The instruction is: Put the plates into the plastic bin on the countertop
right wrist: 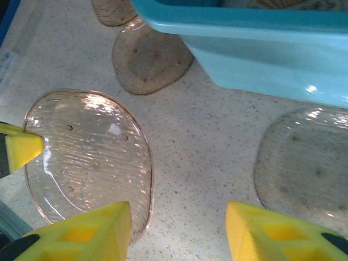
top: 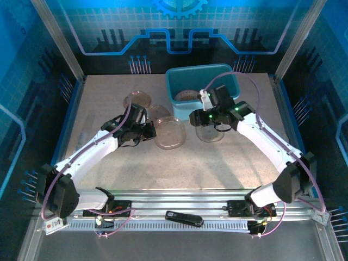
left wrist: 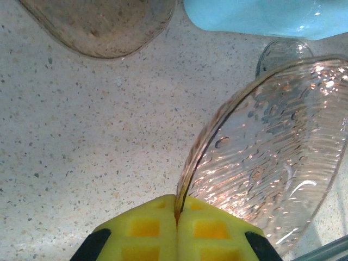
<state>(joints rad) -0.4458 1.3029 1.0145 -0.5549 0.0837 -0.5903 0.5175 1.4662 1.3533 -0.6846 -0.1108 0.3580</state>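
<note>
- Two grippers hang over the countertop (top: 179,168): the left gripper (left wrist: 176,212) and the right gripper (right wrist: 178,215).
- The left gripper's jaws are pinched tight on the near rim of a see-through plate (left wrist: 272,152). This plate stands tilted, ahead and to the right of the fingers.
- The right gripper's jaws stand about half apart and hold nothing. There is bare countertop between the fingers.
- That held plate lies just left of the right gripper's left finger (right wrist: 81,234).
- A second plate (right wrist: 304,163) lies flat, ahead and to the right of the right gripper, just short of the bin (right wrist: 261,49).
- The bin sits straight ahead of the right gripper. From the left gripper it is ahead and to the right.
- Two more plates (right wrist: 149,62) lie flat, ahead and to the left of the right gripper, close beside each other near the bin's corner.
- One plate (top: 186,95) rests inside the bin.
</note>
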